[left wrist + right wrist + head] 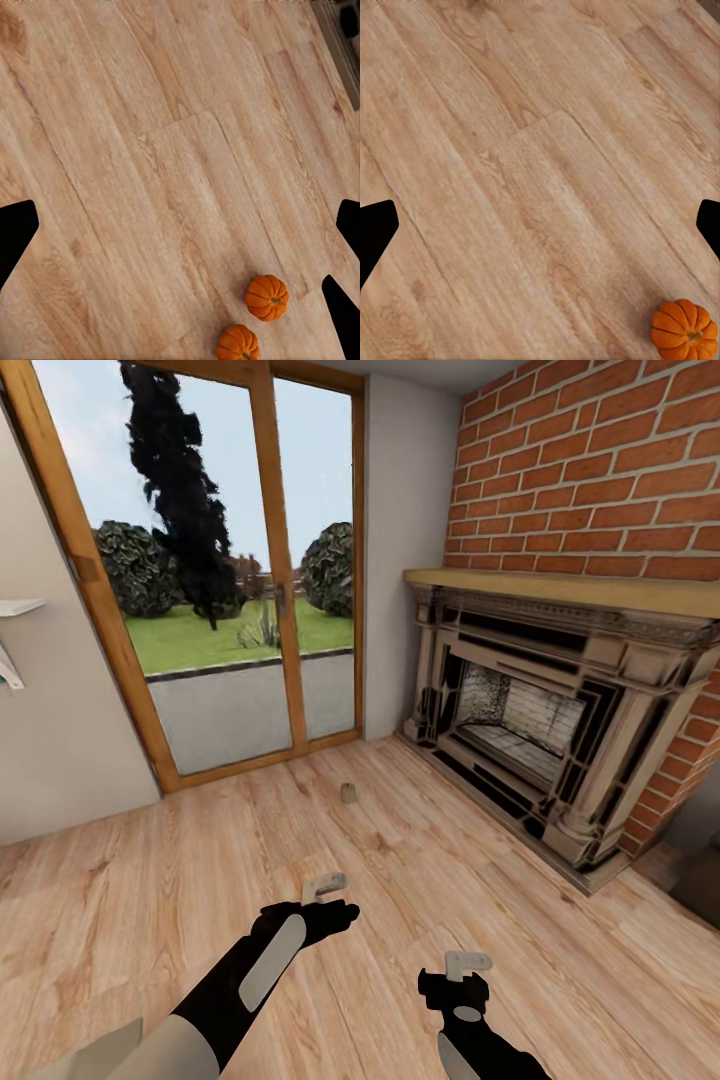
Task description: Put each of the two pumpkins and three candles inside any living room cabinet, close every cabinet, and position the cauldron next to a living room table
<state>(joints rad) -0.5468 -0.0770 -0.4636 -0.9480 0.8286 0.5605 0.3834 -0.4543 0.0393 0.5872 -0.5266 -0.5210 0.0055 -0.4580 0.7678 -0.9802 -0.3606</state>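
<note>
A stone fireplace [540,730] fronts the brick wall [600,460], beside a wood-framed glass door [215,560].

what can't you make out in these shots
- Small object on the floor, head view: too small to identify.
- Lower pumpkin, left wrist view: cut off by the frame edge.
- Pumpkin, right wrist view: partly cut off by the edge.
- Shelf, head view: cut off at the edge.

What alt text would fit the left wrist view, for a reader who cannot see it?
Two small orange pumpkins, one and a second close beside it, sit on a light wood floor. Dark tips of the open left claw show at both side edges, holding nothing.
</note>
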